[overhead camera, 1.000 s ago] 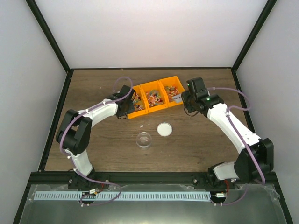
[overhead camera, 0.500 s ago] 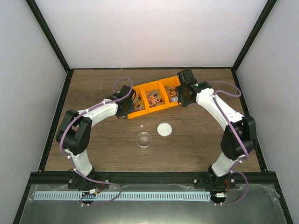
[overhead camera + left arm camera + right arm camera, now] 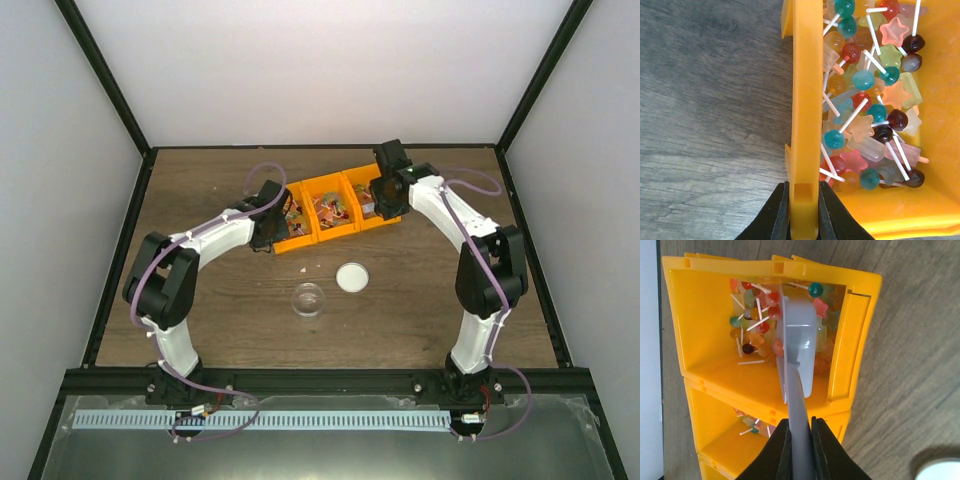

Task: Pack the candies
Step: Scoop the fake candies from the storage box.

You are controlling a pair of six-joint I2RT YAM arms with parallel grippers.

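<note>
**Wooden table (image 3: 210,310), both arms at the orange bin (image 3: 805,75)**

The left end effector (image 3: 802,212) is clamped on the bin's left end wall. The right end effector (image 3: 800,440) grips the grey scoop (image 3: 801,355), its bowl lying on the candies (image 3: 752,330) in the right compartment of 3.

The tiny, many-coloured candies (image 3: 865,115) sit on thin white sticks. Some have round glossy heads in teal, red and near-black, and others are translucent stars and blocks in orange, pink and pale yellow. They lie loose in tangled heaps, sticks pointing every way, in all three compartments of the orange plastic three-part bin (image 3: 805,75). The bin stands near the middle of the far edge of the wooden surface (image 3: 200,200).
</note>
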